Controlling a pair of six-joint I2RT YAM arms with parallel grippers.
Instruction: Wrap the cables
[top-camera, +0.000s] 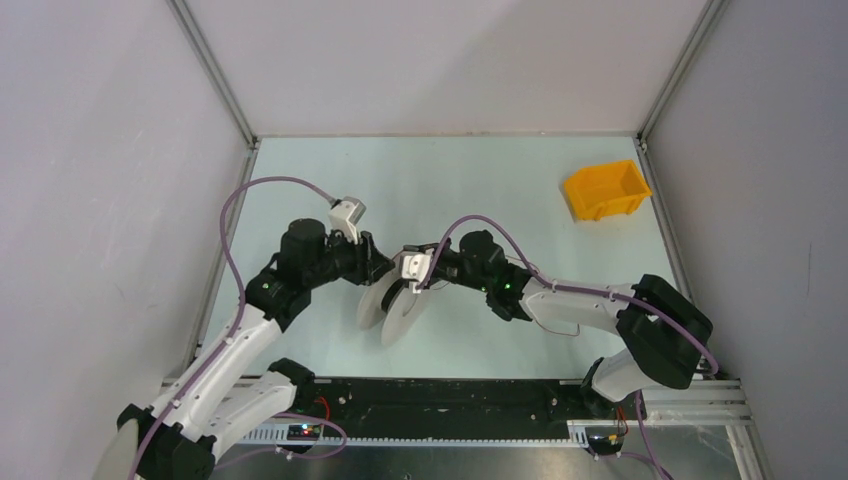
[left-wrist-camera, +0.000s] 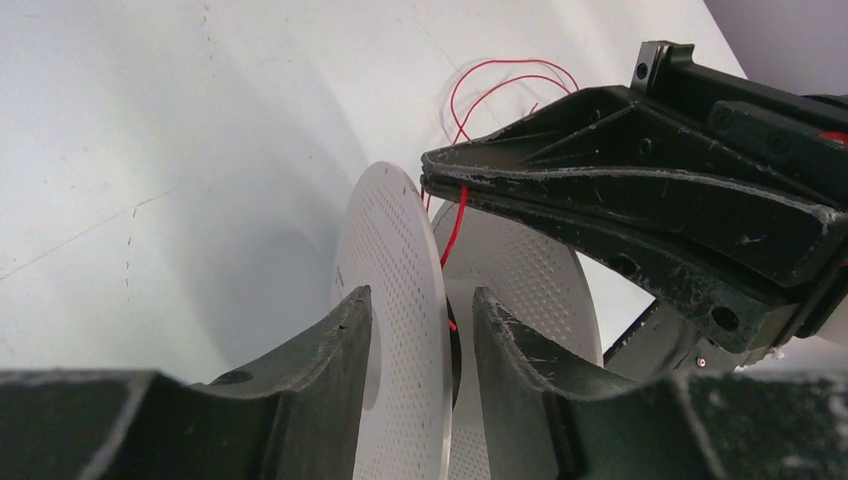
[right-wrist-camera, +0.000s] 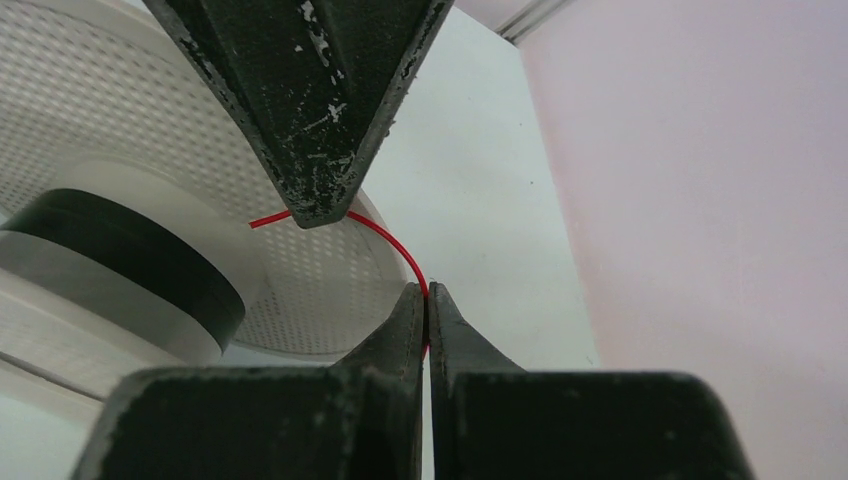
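The left pincer (left-wrist-camera: 420, 305) is closing on one flange of the pale grey perforated round spool (top-camera: 395, 310), on edge over the pale tabletop (top-camera: 480, 180). The right pincer (right-wrist-camera: 427, 295), closed tight, pinches the thin red cable (right-wrist-camera: 391, 238) beside the spool. An orange plastic bin (top-camera: 605, 190) sits well apart.

A pale mint-green table (top-camera: 480, 170) lies under soft, even light, closed in by plain pale walls (top-camera: 450, 60) at the back and both sides, with aluminium posts (top-camera: 215, 70) in the corners and an orange bin (top-camera: 605, 190) at far right.
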